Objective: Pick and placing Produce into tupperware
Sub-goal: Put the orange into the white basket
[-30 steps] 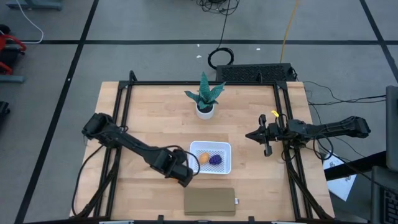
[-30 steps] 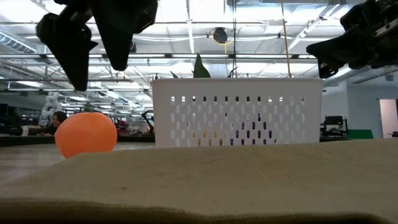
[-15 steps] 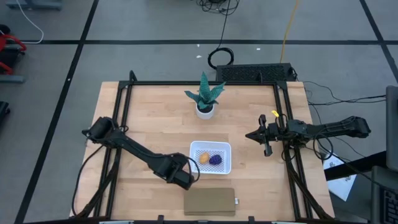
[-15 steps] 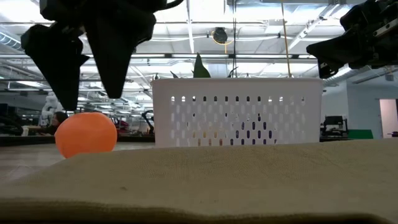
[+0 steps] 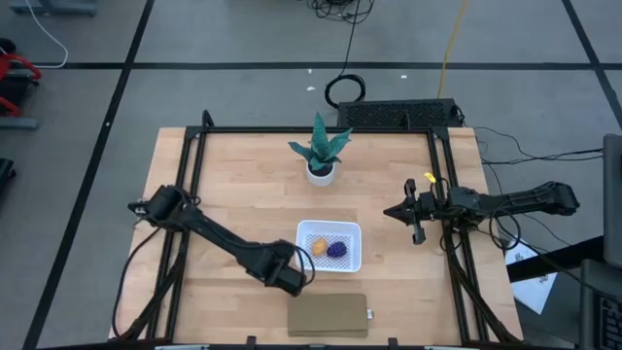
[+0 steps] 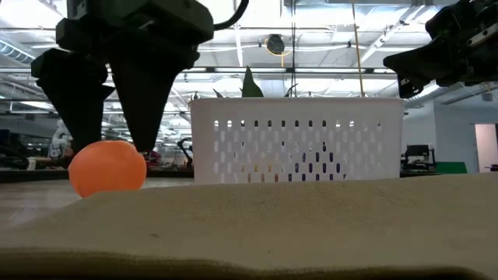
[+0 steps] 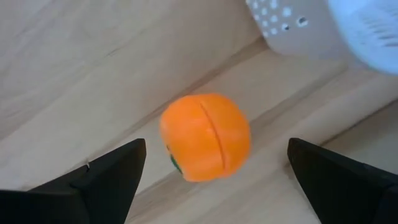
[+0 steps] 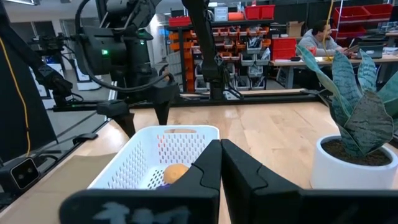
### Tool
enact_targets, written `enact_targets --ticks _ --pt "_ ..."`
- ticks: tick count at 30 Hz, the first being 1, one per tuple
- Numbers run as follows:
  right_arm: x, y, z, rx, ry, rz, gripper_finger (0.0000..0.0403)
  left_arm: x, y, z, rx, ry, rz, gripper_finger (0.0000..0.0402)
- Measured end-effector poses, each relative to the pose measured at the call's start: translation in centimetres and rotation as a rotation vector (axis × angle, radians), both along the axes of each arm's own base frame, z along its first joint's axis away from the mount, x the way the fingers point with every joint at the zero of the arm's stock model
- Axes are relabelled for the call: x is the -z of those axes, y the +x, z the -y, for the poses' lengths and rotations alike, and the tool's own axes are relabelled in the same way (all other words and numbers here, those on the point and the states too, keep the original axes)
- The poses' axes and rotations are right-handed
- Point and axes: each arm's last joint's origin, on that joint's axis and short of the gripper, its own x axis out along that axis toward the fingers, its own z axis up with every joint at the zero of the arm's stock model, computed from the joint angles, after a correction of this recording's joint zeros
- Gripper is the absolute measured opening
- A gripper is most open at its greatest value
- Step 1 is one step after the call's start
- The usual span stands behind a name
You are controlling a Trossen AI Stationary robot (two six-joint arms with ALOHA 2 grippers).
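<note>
Since the earlier frame, my left tool (image 6: 109,117) has dropped and now straddles the orange ball (image 6: 107,166), fingers wide apart and holding nothing. That ball sits on the worktop (image 5: 233,185) just beside the tupperware (image 5: 328,245), which already holds the tan-yellow oval (image 5: 318,248) and purple lump (image 5: 336,250). Judged step: grasping the last piece; next I must close on it, then lift it over the rim. My right tool (image 5: 400,210) waits well apart, fingers together, empty. Pale wood surface; workshop benches and shelving lie beyond.
</note>
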Motion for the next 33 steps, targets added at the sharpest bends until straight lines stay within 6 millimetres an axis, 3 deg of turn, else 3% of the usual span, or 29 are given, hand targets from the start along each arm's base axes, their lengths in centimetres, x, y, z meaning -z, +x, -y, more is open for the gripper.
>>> enact_targets --ticks 9,33 --pt "0.02 0.0 0.0 0.0 0.0 -0.002 0.0 0.97 0.35 0.02 0.018 0.016 -0.012 0.0397" --pt "0.02 0.0 0.0 0.0 0.0 -0.002 0.0 0.82 0.36 -0.05 0.027 0.036 0.002 0.0397"
